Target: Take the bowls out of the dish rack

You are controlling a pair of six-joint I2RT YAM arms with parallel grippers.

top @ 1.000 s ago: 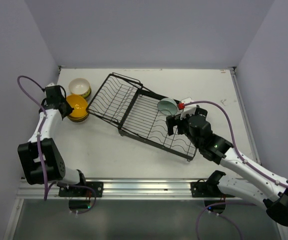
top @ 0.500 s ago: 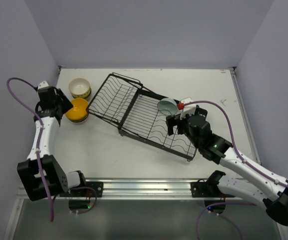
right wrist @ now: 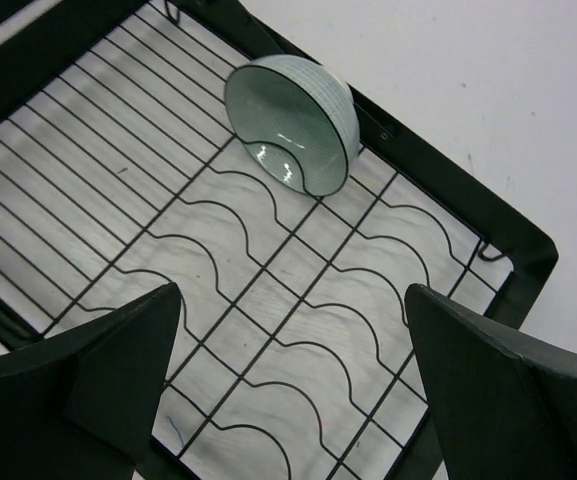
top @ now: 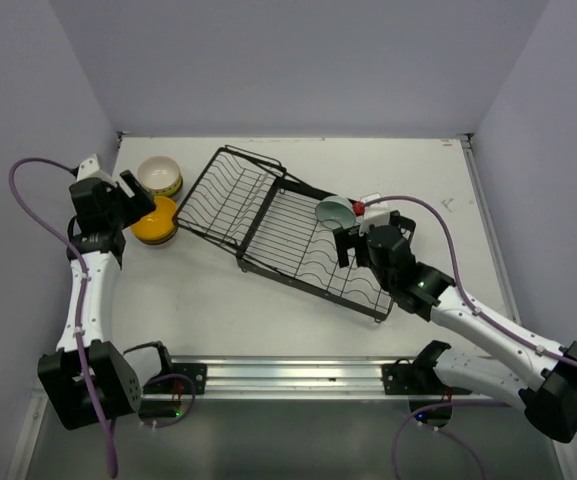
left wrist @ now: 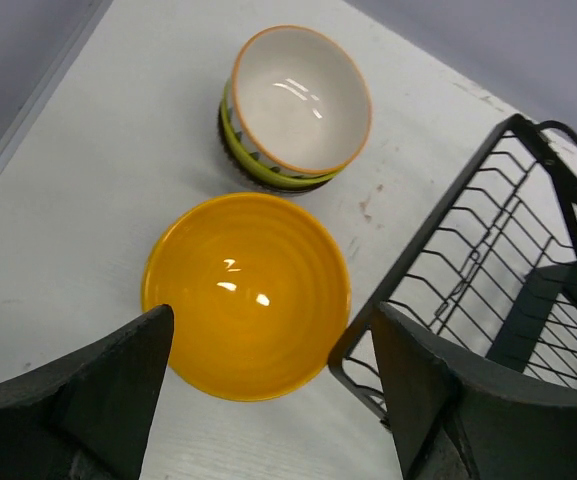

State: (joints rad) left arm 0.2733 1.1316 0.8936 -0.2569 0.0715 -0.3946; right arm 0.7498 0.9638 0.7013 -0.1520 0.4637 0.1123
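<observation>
The black wire dish rack lies across the table's middle. A pale teal bowl rests tilted on its flat wavy section. My right gripper hovers open just short of that bowl, nothing between its fingers. Left of the rack an orange-yellow bowl sits on top of a stack on the table. Behind it stands a cream bowl stacked on yellow-green and dark ones. My left gripper is open above the orange-yellow bowl, holding nothing.
The rack's basket corner lies right beside the orange-yellow bowl. Grey walls close in the table on the left, back and right. A metal rail runs along the near edge by the arm bases.
My left gripper has opened, let go of the orange-yellow bowl and lifted back to the left. The right gripper has edged slightly toward the teal bowl.
</observation>
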